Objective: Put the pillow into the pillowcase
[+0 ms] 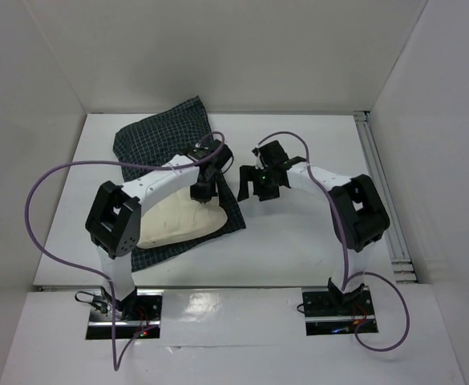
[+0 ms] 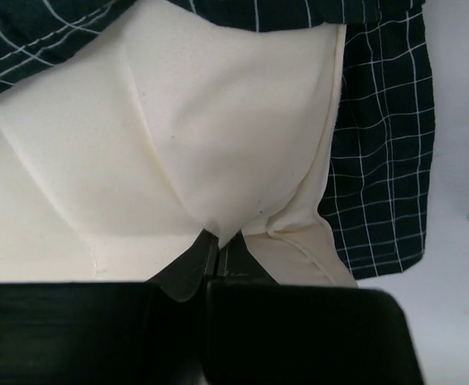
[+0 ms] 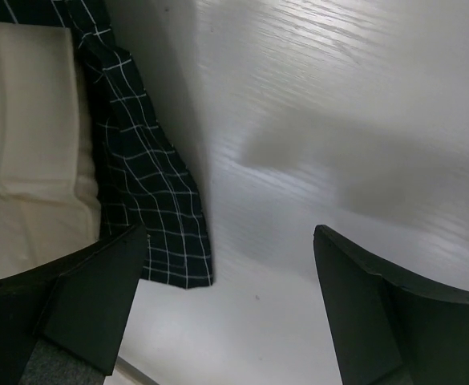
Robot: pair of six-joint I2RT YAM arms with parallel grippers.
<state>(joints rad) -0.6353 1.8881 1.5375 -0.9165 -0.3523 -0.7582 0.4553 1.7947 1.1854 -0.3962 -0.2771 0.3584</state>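
pillowcase (image 1: pixel 163 135): on my surface (image 1: pixel 298 233), left of centre, spread under and behind the pillow
pillow (image 1: pixel 178 220): on the pillowcase, far end inside it, near end out
left tool (image 1: pixel 204 192): at the pillow's right edge
right tool (image 1: pixel 260 191): right of the pillowcase, over the surface

free table (image 1: pixel 298 241) right of pillowcase (image 1: pixel 162 132), walls (image 1: pixel 218 48) around

two white arms (image 1: pixel 158 183) with chunky black joints (image 1: pixel 115 218); black left gripper (image 1: pixel 204 197) and right gripper (image 1: pixel 256 192); purple cables (image 1: pixel 35 192) loop off both.
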